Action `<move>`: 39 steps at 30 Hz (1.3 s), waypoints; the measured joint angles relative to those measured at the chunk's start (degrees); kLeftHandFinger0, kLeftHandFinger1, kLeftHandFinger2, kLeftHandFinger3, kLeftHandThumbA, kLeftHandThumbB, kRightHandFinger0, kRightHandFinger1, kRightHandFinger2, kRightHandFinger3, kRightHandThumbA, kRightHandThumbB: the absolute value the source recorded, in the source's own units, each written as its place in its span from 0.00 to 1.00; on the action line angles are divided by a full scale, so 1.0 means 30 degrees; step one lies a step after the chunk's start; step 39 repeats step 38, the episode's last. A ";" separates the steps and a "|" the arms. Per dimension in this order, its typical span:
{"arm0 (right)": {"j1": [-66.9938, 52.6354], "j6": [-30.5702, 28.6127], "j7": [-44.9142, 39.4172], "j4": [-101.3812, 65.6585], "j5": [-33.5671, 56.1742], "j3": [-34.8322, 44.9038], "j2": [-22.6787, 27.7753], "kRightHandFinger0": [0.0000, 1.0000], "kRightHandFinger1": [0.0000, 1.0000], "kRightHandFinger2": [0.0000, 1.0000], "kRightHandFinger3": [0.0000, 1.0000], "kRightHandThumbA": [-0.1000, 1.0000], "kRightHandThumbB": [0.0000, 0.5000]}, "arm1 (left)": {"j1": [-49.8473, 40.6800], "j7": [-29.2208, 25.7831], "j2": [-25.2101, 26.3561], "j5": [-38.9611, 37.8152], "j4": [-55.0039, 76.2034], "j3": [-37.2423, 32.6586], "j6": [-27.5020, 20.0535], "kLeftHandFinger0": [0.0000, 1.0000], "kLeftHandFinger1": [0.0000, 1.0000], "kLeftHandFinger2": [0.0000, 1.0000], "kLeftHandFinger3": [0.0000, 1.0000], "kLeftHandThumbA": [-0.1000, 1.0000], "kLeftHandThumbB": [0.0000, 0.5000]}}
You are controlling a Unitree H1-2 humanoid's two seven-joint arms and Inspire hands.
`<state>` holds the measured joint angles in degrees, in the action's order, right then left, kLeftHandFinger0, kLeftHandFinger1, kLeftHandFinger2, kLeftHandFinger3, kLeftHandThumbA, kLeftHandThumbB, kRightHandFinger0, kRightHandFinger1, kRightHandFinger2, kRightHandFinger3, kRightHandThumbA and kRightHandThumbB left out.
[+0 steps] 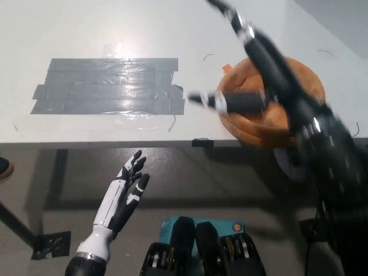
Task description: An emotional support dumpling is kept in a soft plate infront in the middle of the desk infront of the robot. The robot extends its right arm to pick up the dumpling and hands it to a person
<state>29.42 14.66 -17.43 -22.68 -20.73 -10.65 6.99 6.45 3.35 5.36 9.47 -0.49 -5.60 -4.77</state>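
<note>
Right hand (pixel 230 103): black, blurred with motion, above and beyond the far-left rim of the plate; fingers seem stretched out and apart, gripping nothing, though the blur makes this only probable.
Right arm (pixel 276 63): smeared across the plate from upper middle to lower right, hiding part of the bowl.
Left hand (pixel 127 192): white, resting below the desk edge at lower left, fingers spread, holding nothing.
Dumpling: not to be seen anywhere, neither in the plate nor in either hand; whereabouts cannot be told.
Plate (pixel 305 72): orange, soft-walled, on the right part of the desk, its near side overhanging the front edge; visible inside looks bare.
Desk (pixel 86 29): white, with a patch of grey tape (pixel 109 86) left of the plate and well apart from it.
Person: only a shoe in view, at the left edge.
Step in hand: most likely clearing the arm away with nothing carried, the handover judged done.
Doing it well: keep fingers loose and above the plate's rim; avoid brushing the soft wall, since the plate sits partly off the edge and could tip; swing outward and down to the right, away from the tape and desk edge; slow the motion.
</note>
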 measured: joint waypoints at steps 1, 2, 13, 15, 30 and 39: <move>-0.1035 -0.0145 0.0006 -0.0503 0.0134 -0.0025 0.0000 1.00 1.00 1.00 1.00 0.98 0.71 | 0.0158 -0.0002 0.0030 -0.0001 -0.0014 0.0036 -0.0007 1.00 1.00 1.00 1.00 0.93 0.12; -0.2041 -0.0308 0.0013 -0.0772 0.0274 -0.0056 0.0001 1.00 1.00 1.00 1.00 0.98 0.69 | 0.0314 -0.0001 0.0068 -0.0004 -0.0019 0.0074 -0.0008 1.00 1.00 1.00 1.00 0.93 0.12; -0.6264 -0.2960 0.0186 0.0903 0.1758 0.0025 0.0294 1.00 1.00 1.00 1.00 1.00 0.62 | 0.1228 -0.0006 0.0230 -0.0014 -0.0058 0.0276 -0.0036 1.00 1.00 1.00 1.00 0.93 0.09; -0.6771 -0.3502 0.0239 0.1710 0.2020 0.0105 0.0324 1.00 1.00 1.00 1.00 1.00 0.62 | 0.0938 -0.0005 0.0252 -0.0013 -0.0058 0.0278 -0.0034 1.00 1.00 1.00 1.00 0.93 0.09; -0.7721 -0.5762 0.0393 0.7879 0.3541 0.0936 0.0303 1.00 1.00 1.00 1.00 1.00 0.66 | -0.0014 -0.0002 0.0272 -0.0017 -0.0073 0.0225 -0.0099 1.00 1.00 1.00 1.00 0.89 0.08; -0.8359 -0.5946 0.0393 0.7990 0.4139 0.0938 0.0209 1.00 1.00 1.00 1.00 1.00 0.69 | -0.0698 -0.0006 0.0301 0.0018 -0.0108 0.0167 -0.0141 1.00 1.00 1.00 1.00 0.86 0.08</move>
